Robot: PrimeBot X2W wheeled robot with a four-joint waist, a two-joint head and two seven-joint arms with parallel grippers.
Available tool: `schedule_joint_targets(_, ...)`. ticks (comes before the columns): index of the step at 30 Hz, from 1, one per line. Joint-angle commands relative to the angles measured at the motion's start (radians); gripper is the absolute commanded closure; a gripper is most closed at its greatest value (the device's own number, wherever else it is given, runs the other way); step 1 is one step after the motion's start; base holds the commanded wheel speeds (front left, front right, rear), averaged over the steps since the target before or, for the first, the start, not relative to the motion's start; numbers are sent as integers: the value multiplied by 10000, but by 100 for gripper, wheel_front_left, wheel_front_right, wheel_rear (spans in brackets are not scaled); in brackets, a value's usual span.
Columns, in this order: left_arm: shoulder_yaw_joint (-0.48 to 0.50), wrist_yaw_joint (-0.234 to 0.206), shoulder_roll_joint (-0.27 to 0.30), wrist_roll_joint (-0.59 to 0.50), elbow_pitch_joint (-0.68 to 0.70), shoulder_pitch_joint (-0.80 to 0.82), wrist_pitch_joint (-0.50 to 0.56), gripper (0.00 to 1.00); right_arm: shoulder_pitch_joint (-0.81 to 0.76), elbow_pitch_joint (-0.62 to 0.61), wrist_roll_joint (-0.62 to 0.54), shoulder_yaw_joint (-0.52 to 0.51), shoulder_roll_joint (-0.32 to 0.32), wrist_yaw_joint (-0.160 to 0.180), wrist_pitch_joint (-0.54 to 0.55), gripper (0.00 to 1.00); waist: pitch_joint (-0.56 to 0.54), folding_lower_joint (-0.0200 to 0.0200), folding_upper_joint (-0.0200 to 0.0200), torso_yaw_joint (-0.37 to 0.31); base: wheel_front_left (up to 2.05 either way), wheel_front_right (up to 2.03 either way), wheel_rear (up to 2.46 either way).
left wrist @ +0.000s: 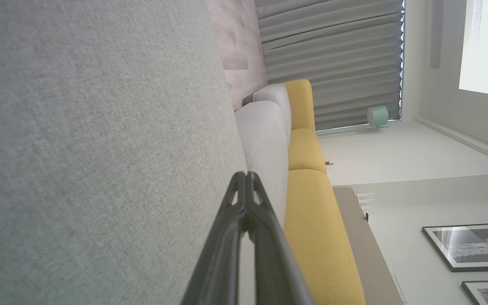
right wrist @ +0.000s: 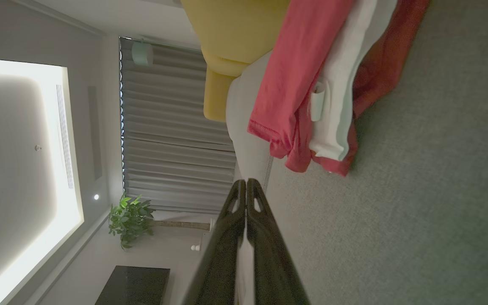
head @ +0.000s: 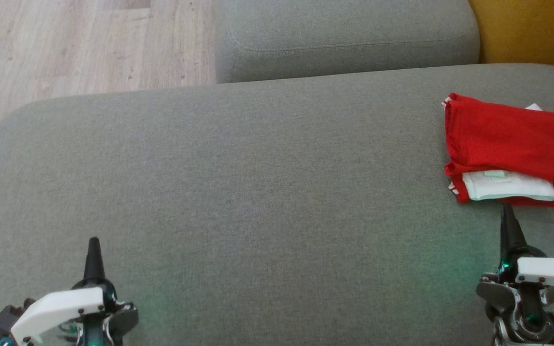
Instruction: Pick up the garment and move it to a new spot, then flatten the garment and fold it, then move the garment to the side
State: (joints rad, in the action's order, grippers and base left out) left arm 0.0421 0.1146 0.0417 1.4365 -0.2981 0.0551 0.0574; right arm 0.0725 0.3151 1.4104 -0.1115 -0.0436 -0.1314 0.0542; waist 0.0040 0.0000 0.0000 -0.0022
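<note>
Folded garment (head: 512, 139) lies at the frame's right edge on the sofa (head: 258, 182), long axis left-right, just above the right gripper (head: 507, 214), well apart from the left gripper (head: 94, 245); both pinched closed, empty.

One red garment (head: 508, 139), two grey cushions (head: 258, 192)

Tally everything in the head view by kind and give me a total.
Garment: 1, the red and white garment
Grippers: 2, the left gripper and the right gripper
Grey cushions: 2, the large cushion and the small cushion
Total: 5
</note>
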Motion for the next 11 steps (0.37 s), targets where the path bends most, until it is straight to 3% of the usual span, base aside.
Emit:
schedule_joint_targets(1,406,87,74,291,383,492,100,100,366,-450,346,113,-59,7,141,100,-1,0,0,3,0,0,0)
schedule_joint_targets(11,604,134,81,1212,475,517,393,100,358,-613,1398,25,-64,7,430,100,-6,0,0,15,0,0,0)
